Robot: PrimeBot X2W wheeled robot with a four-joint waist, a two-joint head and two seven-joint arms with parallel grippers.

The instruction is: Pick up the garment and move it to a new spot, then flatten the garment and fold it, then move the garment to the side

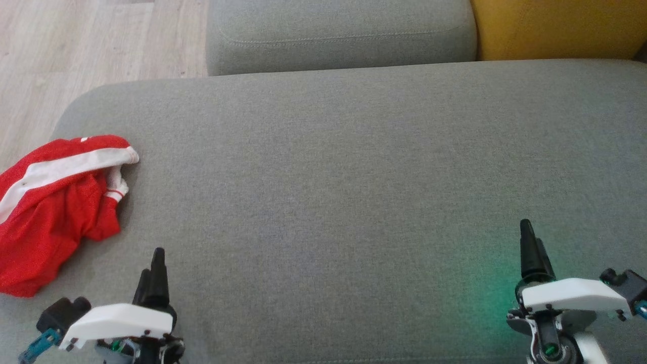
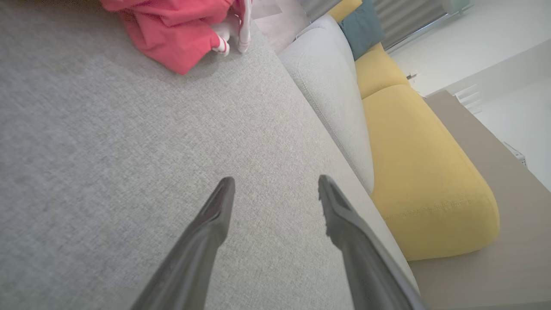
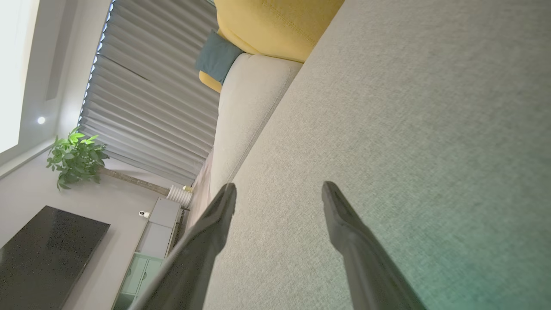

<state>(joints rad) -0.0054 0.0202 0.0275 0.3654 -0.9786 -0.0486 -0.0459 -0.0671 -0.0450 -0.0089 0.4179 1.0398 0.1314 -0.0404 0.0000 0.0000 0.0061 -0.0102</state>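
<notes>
A crumpled red garment (image 1: 48,207) with a white stripe lies at the left edge of the grey cushion (image 1: 343,192), partly cut off by the frame. In the left wrist view the garment (image 2: 181,30) sits at the top, well ahead of the fingers. My left gripper (image 1: 154,265) hovers low near the front edge, to the right of the garment and apart from it; its fingers (image 2: 215,215) stand open with only fabric between them. My right gripper (image 1: 528,245) is far off at the lower right, open (image 3: 277,193) and holding nothing.
A second grey cushion (image 1: 338,35) and a yellow one (image 1: 556,28) sit behind the seat. Wooden floor (image 1: 76,45) lies past the left end. The right wrist view takes in a potted plant (image 3: 75,159), curtains and a dark screen (image 3: 43,249).
</notes>
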